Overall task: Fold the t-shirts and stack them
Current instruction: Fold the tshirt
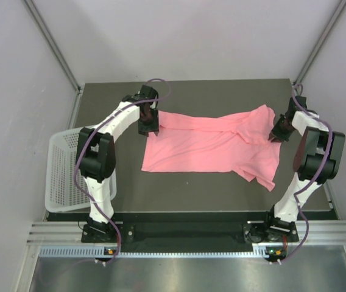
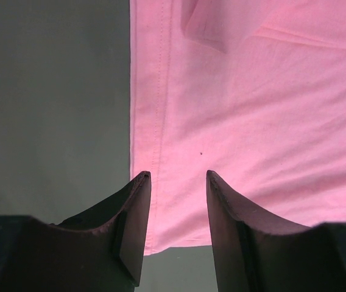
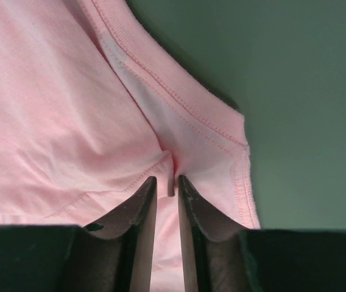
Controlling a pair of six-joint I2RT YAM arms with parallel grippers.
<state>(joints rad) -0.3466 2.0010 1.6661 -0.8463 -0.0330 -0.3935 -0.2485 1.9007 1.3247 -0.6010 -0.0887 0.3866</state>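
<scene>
Grey table [image 1: 191, 188], pale walls [image 1: 191, 36] | salmon t-shirt [image 1: 209, 146] spread | left jaws apart | right jaws not yet pinching it

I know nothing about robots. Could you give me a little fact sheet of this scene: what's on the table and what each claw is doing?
Garment: one salmon-pink t-shirt, spread out on the dark table
Left gripper: open, fingers apart over the shirt's hemmed edge
Right gripper: slightly open, at a fold of fabric beside a stitched band
Nearby: white perforated basket at the table's left edge
Folding: not finished
</scene>
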